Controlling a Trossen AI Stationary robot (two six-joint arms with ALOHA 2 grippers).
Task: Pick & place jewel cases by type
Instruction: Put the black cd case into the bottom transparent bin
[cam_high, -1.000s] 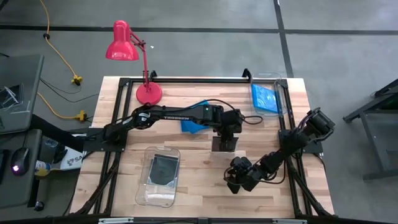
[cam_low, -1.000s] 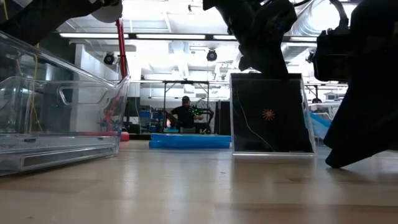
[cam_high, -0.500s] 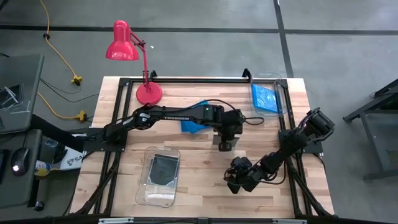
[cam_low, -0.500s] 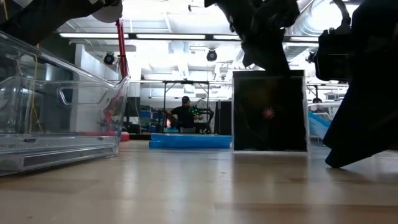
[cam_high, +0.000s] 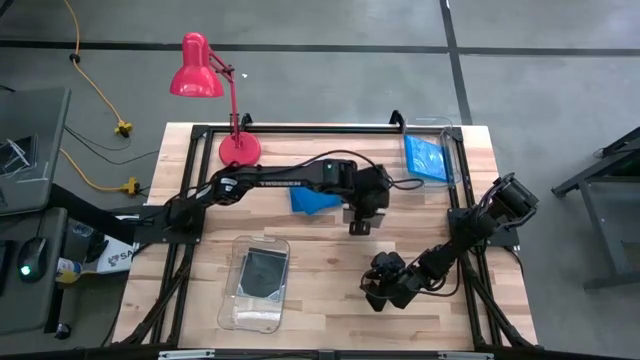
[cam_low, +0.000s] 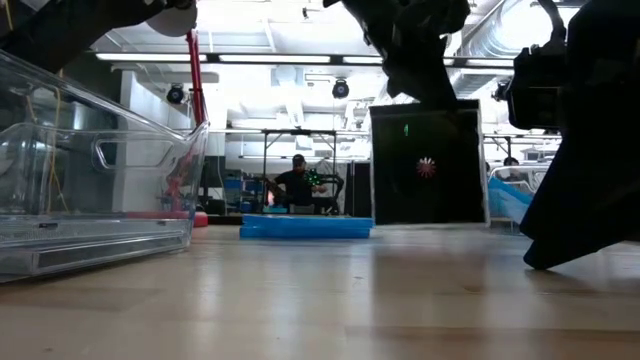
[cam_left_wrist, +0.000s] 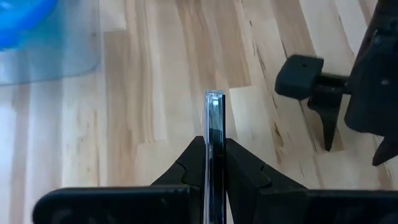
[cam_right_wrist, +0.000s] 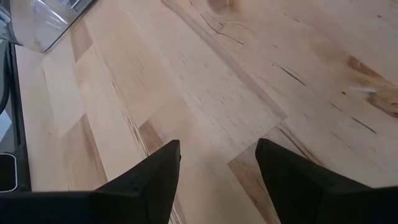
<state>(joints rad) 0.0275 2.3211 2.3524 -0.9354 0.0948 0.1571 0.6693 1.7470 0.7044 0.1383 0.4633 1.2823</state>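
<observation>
A dark jewel case (cam_low: 428, 165) is held upright, clamped in the left gripper (cam_high: 362, 212), while the right gripper (cam_high: 381, 292), at five o'clock from it, is kept spread and empty.

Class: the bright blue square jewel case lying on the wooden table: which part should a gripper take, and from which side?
Probably from straight above, pinching two opposite thin edges of the bright blue square jewel case: it lies flat on the wooden table, so its broad faces give no hold.
</observation>
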